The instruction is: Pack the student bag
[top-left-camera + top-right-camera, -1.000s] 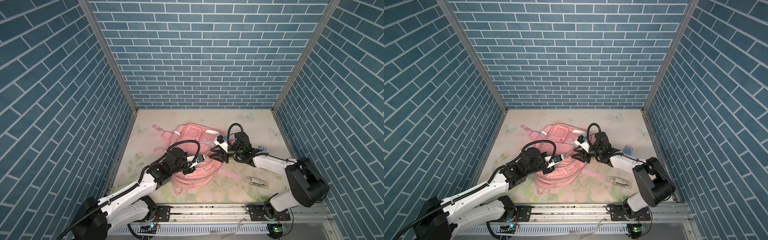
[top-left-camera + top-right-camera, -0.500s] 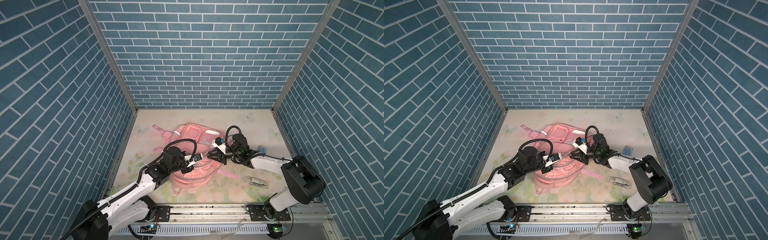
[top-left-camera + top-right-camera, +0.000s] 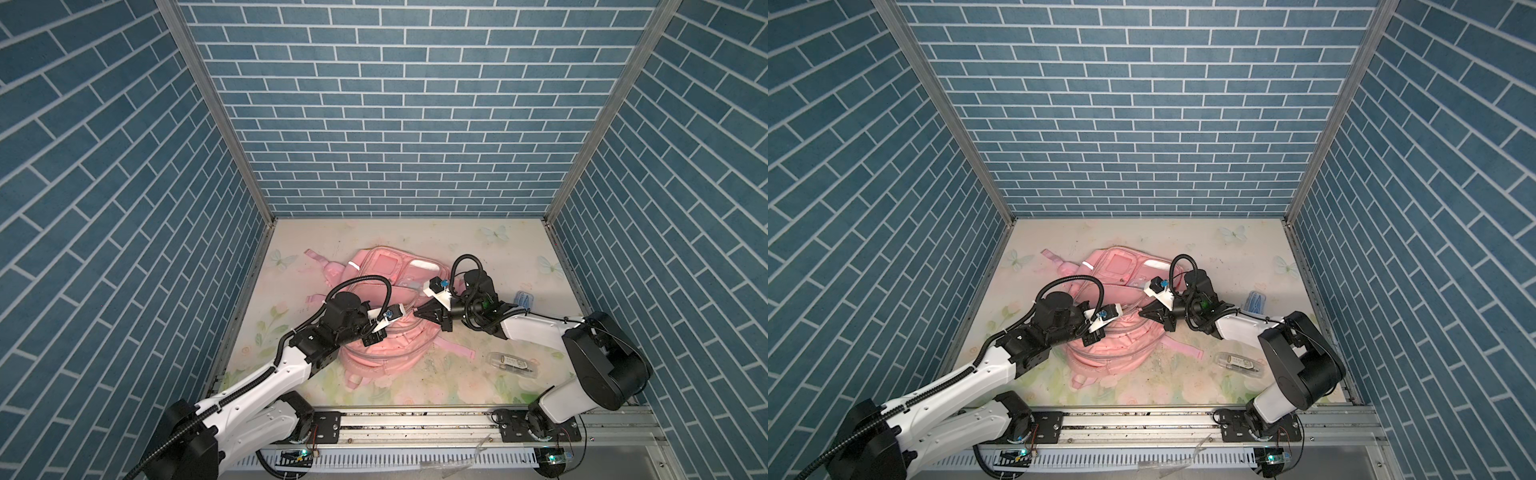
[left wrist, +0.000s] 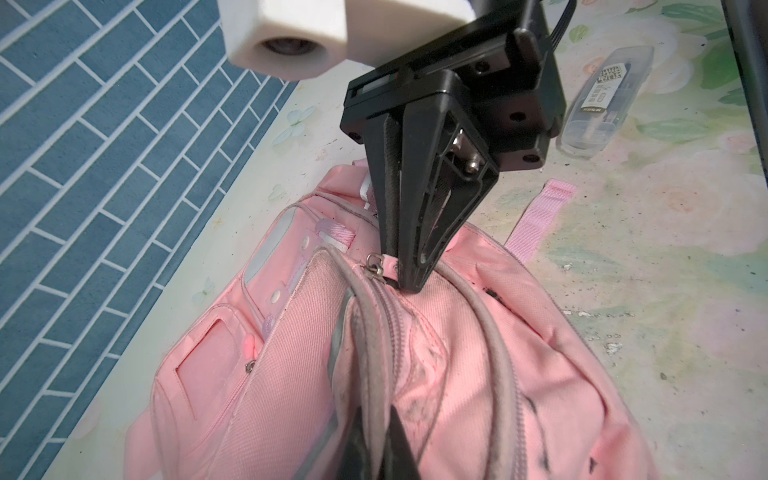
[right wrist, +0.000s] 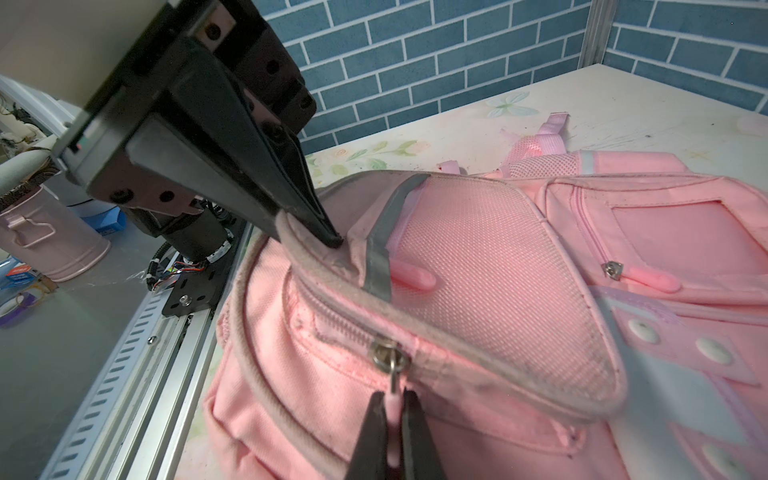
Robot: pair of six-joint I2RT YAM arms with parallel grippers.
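The student bag (image 3: 386, 347) (image 3: 1119, 347), a pink backpack, lies in the middle of the floral mat in both top views. My left gripper (image 4: 376, 440) is shut on the grey piped rim (image 4: 361, 332) of its front pocket flap; its tips show in the right wrist view as the left gripper (image 5: 328, 239) pinching that rim. My right gripper (image 5: 392, 419) is shut on the pink zipper pull (image 5: 392, 409) hanging from the metal slider (image 5: 384, 355). In the left wrist view the right gripper (image 4: 409, 280) points down at the same zipper. The zipper looks closed along its visible length.
A clear pen case (image 3: 512, 365) (image 4: 602, 95) lies on the mat right of the bag, beside a loose pink strap (image 3: 453, 347). A small blue item (image 3: 523, 299) sits near the right wall. A pink tin (image 5: 45, 237) stands off the table beyond the front rail.
My right gripper has moved a little left onto the bag and closed from open onto the zipper pull. The left gripper has kept its hold and shifted slightly.
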